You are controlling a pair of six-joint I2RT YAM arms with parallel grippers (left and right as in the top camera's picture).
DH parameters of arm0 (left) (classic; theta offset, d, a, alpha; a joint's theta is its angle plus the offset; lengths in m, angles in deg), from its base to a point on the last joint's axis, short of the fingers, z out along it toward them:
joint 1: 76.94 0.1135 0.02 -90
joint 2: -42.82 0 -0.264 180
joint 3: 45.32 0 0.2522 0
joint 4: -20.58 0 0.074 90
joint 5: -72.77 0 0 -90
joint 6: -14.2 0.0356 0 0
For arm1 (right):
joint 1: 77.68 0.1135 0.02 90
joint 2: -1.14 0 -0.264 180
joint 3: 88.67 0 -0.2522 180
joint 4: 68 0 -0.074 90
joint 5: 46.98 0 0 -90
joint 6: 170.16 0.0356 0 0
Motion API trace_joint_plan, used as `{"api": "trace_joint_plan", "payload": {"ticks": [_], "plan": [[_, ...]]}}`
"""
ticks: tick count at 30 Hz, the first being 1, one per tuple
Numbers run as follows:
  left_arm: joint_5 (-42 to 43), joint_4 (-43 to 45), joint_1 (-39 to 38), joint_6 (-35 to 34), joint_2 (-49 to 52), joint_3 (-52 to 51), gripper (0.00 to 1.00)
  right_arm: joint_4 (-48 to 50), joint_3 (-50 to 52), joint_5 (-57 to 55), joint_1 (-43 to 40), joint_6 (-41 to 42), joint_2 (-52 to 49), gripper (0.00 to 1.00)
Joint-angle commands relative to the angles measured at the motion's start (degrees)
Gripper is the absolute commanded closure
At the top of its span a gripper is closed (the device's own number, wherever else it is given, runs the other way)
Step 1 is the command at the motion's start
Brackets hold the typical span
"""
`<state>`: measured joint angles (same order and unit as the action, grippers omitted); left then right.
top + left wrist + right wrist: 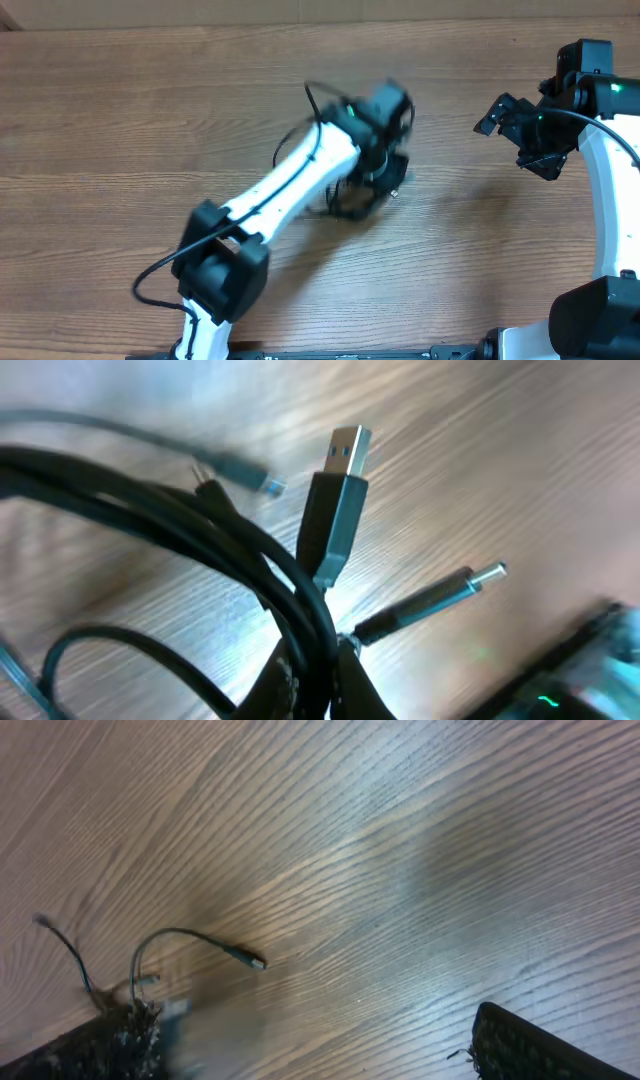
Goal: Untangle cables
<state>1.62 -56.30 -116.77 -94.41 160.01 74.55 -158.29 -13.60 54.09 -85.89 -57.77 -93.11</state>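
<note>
Left gripper (pixel 385 168) clamped on the tangled black cables (pixel 230 535) at mid wooden table (pixel 120 120), USB plug (pixel 338 500) and barrel plug (pixel 440 598) sticking out, right gripper (pixel 517 138) spread wide, well apart from them.

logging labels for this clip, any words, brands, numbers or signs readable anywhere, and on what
None can be read in any view.
USB plug: bare metal tip and dark housing, no marking shows.
barrel plug: no marking shows.
cables: no print shows.
left arm and right arm: no lettering shows; the left one's end is motion-blurred.
</note>
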Motion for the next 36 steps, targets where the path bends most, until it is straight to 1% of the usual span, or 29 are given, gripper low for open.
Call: {"api": "trace_joint_plan", "payload": {"ticks": [1,4,7,13,15,19,21,25,29,33,36], "plan": [[3.3,-6.6,1.8,5.7,-0.9,12.6,0.96,0.1,-0.7,-0.7,0.2,-0.4,0.0,0.00],[3.1,-13.2,2.9,7.3,-0.9,22.1,0.96,0.1,-0.7,-0.7,0.2,-0.4,0.0,0.00],[2.6,-17.3,3.4,8.8,-0.9,29.3,0.96,0.2,-0.7,-0.5,0.2,-0.4,0.0,0.00],[2.0,-20.6,3.6,9.2,-0.9,36.8,0.96,0.1,-0.7,0.9,0.2,-0.5,0.0,0.00],[5.5,-20.6,4.2,9.3,-0.9,38.6,0.96,0.1,-0.7,2.6,0.2,-2.3,0.0,0.00],[13.3,-19.6,5.9,9.2,-0.9,39.6,0.96,0.1,-0.7,3.6,0.2,-2.6,0.0,0.00],[14.7,-19.6,6.8,9.2,-0.9,39.6,0.96,0.2,-0.7,4.7,0.2,-2.8,0.0,0.00],[15.3,-20.4,8.4,9.2,-0.9,39.5,0.96,0.2,-0.7,7.2,0.2,-4.0,0.0,0.00],[15.3,-21.7,9.8,9.2,-0.9,39.5,0.96,0.4,-0.7,13.5,0.2,-7.0,0.1,0.00],[14.5,-23.7,10.6,9.2,-0.9,39.5,0.96,1.0,-0.7,20.7,0.2,-10.8,0.9,0.04],[12.3,-25.3,10.7,9.2,-0.9,39.5,0.96,1.5,-0.7,22.3,0.2,-11.4,3.3,0.05]]}}
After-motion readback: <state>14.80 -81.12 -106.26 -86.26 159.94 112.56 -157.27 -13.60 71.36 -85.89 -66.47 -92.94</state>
